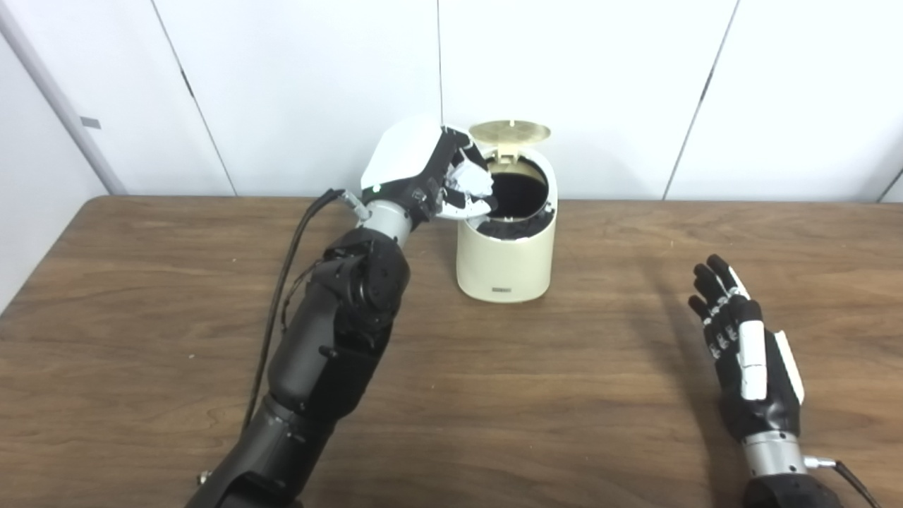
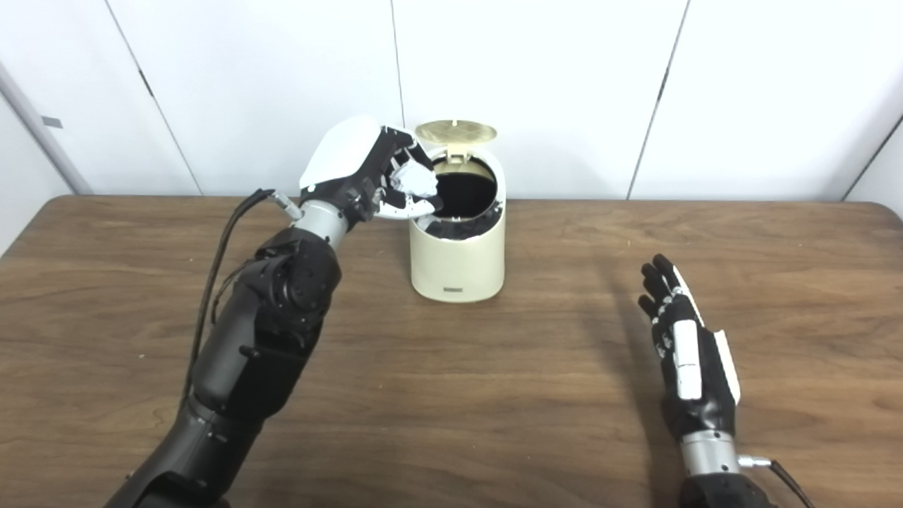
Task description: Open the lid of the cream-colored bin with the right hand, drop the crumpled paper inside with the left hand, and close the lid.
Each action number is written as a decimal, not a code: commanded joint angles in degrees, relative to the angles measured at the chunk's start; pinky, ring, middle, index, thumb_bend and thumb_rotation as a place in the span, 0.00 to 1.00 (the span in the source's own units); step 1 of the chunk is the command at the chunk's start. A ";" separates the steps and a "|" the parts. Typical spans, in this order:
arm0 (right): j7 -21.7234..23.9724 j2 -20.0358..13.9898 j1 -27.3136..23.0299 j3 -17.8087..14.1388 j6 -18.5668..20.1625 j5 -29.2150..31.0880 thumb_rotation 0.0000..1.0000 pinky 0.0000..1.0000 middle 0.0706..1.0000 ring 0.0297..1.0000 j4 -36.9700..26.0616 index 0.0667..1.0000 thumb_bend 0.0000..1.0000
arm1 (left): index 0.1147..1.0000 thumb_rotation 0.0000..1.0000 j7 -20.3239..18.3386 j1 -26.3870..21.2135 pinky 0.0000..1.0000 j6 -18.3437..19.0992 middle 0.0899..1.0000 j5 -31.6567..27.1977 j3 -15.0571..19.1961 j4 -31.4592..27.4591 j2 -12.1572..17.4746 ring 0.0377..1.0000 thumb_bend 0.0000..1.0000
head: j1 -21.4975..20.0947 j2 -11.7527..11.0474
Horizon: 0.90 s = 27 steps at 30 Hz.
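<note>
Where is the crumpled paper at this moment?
The crumpled paper is held in the left hand, raised at the left rim of the open cream-colored bin, near the table's far edge.

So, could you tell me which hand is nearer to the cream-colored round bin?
Left. The left hand, holding the crumpled paper, is at the bin's open rim; the right hand hovers open, well off to the bin's right.
</note>
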 commanded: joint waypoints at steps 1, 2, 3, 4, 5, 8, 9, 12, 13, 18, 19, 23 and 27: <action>0.00 2.22 2.73 0.76 -1.43 1.25 0.96 0.96 0.91 0.96 5.01 0.91 0.55 | 0.45 0.00 2.70 -3.79 0.30 0.17 0.45 -0.22 0.58 -0.35 -0.97 0.37 0.47 | -0.12 0.06; 0.07 2.21 2.77 0.76 -1.40 1.34 0.95 0.96 0.91 0.96 4.97 0.91 0.55 | 0.45 0.00 2.95 -3.80 0.30 0.30 0.45 -0.39 0.69 -0.10 -1.37 0.37 0.47 | -0.15 0.08; 0.09 2.19 2.85 0.78 -1.40 1.33 0.95 0.96 0.91 0.96 4.92 0.91 0.55 | 0.45 0.00 3.30 -3.80 0.30 0.26 0.45 -0.46 0.67 0.24 -1.74 0.36 0.47 | -0.12 0.08; 0.06 2.17 2.93 0.83 -1.40 1.19 0.95 0.96 0.92 0.96 4.85 0.91 0.55 | 0.45 0.00 3.56 -3.82 0.30 0.28 0.45 -0.47 0.59 0.51 -1.99 0.36 0.47 | -0.10 0.09; 0.06 2.15 2.95 0.85 -1.43 1.13 0.96 0.96 0.92 0.96 4.86 0.91 0.55 | 0.45 0.00 3.92 -3.80 0.30 0.14 0.44 -0.49 0.50 0.81 -2.24 0.36 0.47 | -0.09 0.11; -0.02 2.21 2.96 0.83 -1.29 1.16 0.96 0.96 0.92 0.96 4.82 0.92 0.55 | 0.46 0.00 4.83 -3.78 0.30 -0.13 0.42 -0.34 0.28 1.55 -2.95 0.35 0.47 | -0.18 0.17; -0.03 2.24 2.96 0.80 -1.28 1.21 0.96 0.96 0.92 0.96 4.85 0.92 0.55 | 0.46 0.00 5.16 -3.79 0.30 -0.24 0.42 -0.36 0.24 1.83 -3.19 0.35 0.47 | -0.22 0.17; -0.11 2.30 3.04 0.77 -1.25 1.18 0.95 0.96 0.92 0.96 4.76 0.92 0.55 | 0.46 0.00 5.54 -3.88 0.29 0.30 0.43 -0.14 -0.09 2.34 -3.81 0.34 0.47 | -0.30 0.23; -0.17 2.32 3.11 0.78 -1.17 1.13 0.95 0.97 0.92 0.96 4.59 0.92 0.55 | 0.46 0.00 5.54 -3.92 0.29 0.51 0.43 0.07 -0.29 2.40 -3.96 0.34 0.47 | -0.36 0.30; -0.12 2.42 3.53 0.80 -0.80 1.46 0.94 0.97 0.92 0.96 3.78 0.92 0.55 | 0.45 0.00 6.18 -3.88 0.30 0.65 0.43 0.13 -0.70 2.68 -4.52 0.34 0.47 | -0.42 0.55; -0.28 2.45 3.62 0.79 -0.55 1.40 0.95 0.96 0.92 0.96 3.58 0.92 0.54 | 0.45 0.00 6.33 -3.87 0.30 0.55 0.43 0.10 -0.77 2.78 -4.60 0.34 0.47 | -0.43 0.59; -0.39 2.35 3.84 0.88 -0.47 1.20 0.96 0.96 0.92 0.96 3.14 0.92 0.54 | 0.46 0.00 6.61 -3.94 0.28 0.59 0.42 0.26 -1.13 3.19 -4.77 0.34 0.47 | -0.46 0.63; -0.30 2.33 3.94 0.87 -0.48 1.38 0.94 0.96 0.92 0.96 3.09 0.92 0.56 | 0.46 0.00 7.77 -3.97 0.28 0.16 0.42 -0.08 -1.33 4.10 -5.04 0.34 0.46 | -0.54 0.65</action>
